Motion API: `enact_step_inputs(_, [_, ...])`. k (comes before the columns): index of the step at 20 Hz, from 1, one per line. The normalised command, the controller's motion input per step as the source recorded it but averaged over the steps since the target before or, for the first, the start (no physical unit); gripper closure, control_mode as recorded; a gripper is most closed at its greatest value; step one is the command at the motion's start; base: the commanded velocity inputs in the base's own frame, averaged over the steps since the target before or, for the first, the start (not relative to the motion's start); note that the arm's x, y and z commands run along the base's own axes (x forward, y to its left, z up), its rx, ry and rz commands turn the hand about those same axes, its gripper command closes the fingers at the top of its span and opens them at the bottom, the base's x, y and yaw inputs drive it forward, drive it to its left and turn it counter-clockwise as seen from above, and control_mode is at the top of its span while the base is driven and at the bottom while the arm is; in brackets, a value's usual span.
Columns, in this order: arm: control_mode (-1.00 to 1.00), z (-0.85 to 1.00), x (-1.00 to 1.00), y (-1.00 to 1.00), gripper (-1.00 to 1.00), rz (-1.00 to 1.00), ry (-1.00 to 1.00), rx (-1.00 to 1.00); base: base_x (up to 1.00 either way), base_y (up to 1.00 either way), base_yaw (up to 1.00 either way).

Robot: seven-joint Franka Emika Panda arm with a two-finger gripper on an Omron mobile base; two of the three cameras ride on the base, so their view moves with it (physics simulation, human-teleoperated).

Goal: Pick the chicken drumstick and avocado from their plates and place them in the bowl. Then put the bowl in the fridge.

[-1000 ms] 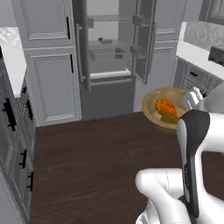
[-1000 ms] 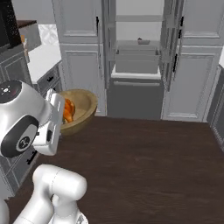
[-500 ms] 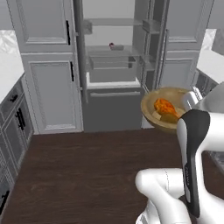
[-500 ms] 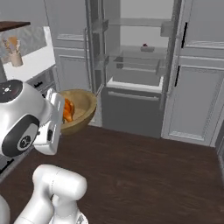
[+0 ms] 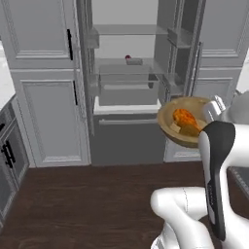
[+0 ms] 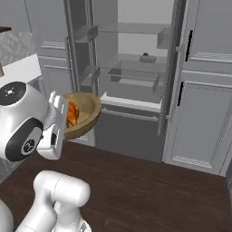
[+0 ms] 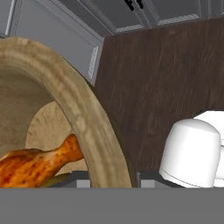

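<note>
Base views—both toward fridge point(image 5: 127, 82)

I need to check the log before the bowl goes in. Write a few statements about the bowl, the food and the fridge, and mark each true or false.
1. The bowl is held up off the floor. True.
2. The chicken drumstick lies inside the bowl. True.
3. The fridge doors are closed. False: it stands open, shelves showing.
4. The bowl already sits on a fridge shelf. False: it is carried in front of the fridge.
5. The tool grips the bowl's rim. True.
</note>
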Motion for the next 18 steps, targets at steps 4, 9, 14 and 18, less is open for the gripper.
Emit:
enact_step_inputs(4, [1.00, 0.00, 0.00, 0.00, 1.00, 0.00, 0.00, 0.00, 1.00, -0.07, -0.03])
enact_step_inputs(9, [1.00, 0.00, 0.00, 0.00, 1.00, 0.00, 0.00, 0.00, 1.00, 0.02, -0.14])
enact_step_inputs(14, [1.00, 0.00, 0.00, 0.00, 1.00, 0.00, 0.00, 0.00, 0.99, 0.15, -0.22])
enact_step_inputs(18, [1.00, 0.00, 0.00, 0.00, 1.00, 0.00, 0.00, 0.00, 0.67, 0.70, -0.24])
